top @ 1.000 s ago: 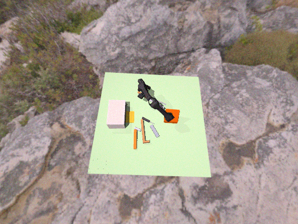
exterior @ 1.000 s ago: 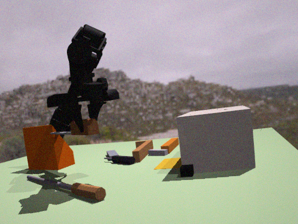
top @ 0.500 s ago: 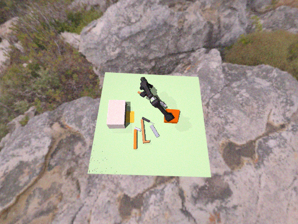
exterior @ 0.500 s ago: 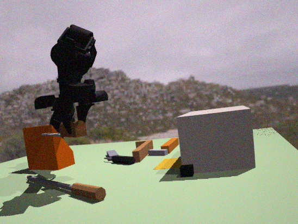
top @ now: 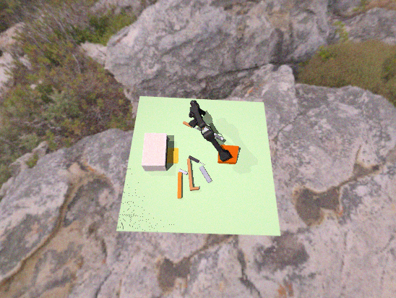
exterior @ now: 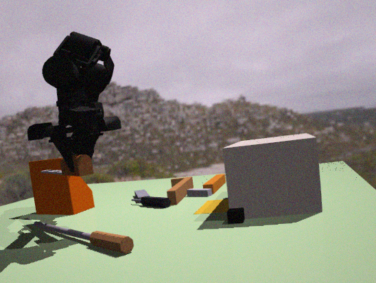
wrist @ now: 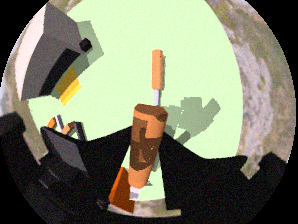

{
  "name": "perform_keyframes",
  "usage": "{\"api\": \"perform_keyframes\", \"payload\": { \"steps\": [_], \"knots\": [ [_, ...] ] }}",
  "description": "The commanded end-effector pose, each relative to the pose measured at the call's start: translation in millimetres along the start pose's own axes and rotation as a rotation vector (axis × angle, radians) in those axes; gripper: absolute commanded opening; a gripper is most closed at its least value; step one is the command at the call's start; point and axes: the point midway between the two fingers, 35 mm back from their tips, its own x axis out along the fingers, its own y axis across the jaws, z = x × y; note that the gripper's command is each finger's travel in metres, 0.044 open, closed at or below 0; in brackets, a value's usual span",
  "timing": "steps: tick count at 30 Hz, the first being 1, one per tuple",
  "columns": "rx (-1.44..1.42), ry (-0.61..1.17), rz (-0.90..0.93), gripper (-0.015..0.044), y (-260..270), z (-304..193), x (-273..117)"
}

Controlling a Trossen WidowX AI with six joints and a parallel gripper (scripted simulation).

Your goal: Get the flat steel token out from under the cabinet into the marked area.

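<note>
My gripper [exterior: 73, 167] [wrist: 147, 131] is shut on the wooden handle [exterior: 84, 165] [wrist: 142, 167] of a tool with a thin metal shaft. It holds the tool above the table, at the orange block; whether tool and block touch I cannot tell. In the top view the arm hides the tool. The pale cabinet [top: 155, 150] [exterior: 271, 178] [wrist: 60, 42] stands well away, with a dark band low on its front in the wrist view. The yellow marked area [top: 175, 155] [exterior: 210, 207] [wrist: 69, 89] lies in front of it. The token is not visible.
The orange block [top: 233, 153] [exterior: 51, 196] [wrist: 120, 190] has a sloped side. Another wooden-handled tool [exterior: 110, 242] [wrist: 157, 70] lies nearby. A brown L-shaped stick [top: 190, 173], orange bar [top: 179, 186], grey bar [top: 205, 174] and black-handled tool [top: 194, 158] lie mid-table. A black cube [exterior: 236, 215] sits by the cabinet.
</note>
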Motion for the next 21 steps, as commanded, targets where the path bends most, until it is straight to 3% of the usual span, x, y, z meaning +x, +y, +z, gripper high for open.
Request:
{"api": "perform_keyframes", "payload": {
  "steps": [1, 21],
  "knots": [
    [-0.005, -0.004, -0.012, 0.0, -11.8, -2.7, -4.0],
    [-0.003, -0.004, -0.015, 0.0, -55.8, -13.7, -5.3]
  ]
}}
